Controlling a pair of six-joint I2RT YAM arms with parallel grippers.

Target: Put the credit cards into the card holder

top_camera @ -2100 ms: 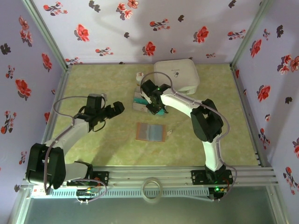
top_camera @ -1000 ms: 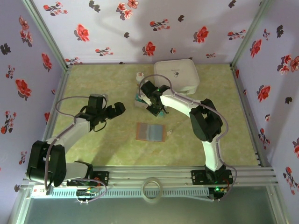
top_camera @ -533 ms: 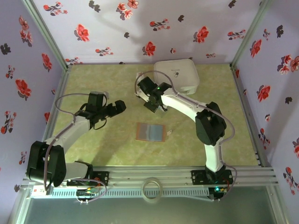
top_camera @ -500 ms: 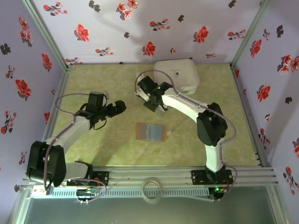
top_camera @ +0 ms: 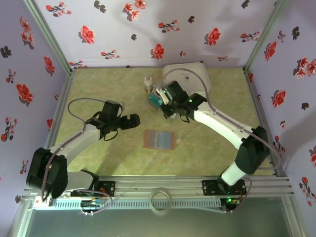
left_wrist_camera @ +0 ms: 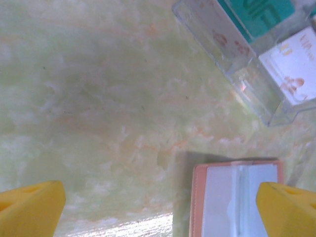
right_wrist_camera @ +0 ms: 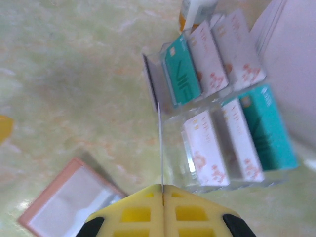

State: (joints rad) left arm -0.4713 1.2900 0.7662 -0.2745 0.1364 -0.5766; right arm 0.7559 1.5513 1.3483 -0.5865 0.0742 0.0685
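From above, the card holder lies flat between the arms, with the left gripper near it. The left wrist view shows that gripper's jaws spread wide and empty. In the right wrist view, the right gripper pinches one credit card edge-on over the clear tray. The card looks thin, stiff and slick, so it is best held by a short edge.

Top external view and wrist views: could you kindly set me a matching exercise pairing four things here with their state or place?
Things:
1. left gripper
2. right gripper
3. card holder
4. white zip case

States or places:
A. shut on a card held edge-on
B. at the far side of the table
C. open, nothing between its fingers
D. lying opened flat between the two arms

Pairs: 1-C, 2-A, 3-D, 4-B
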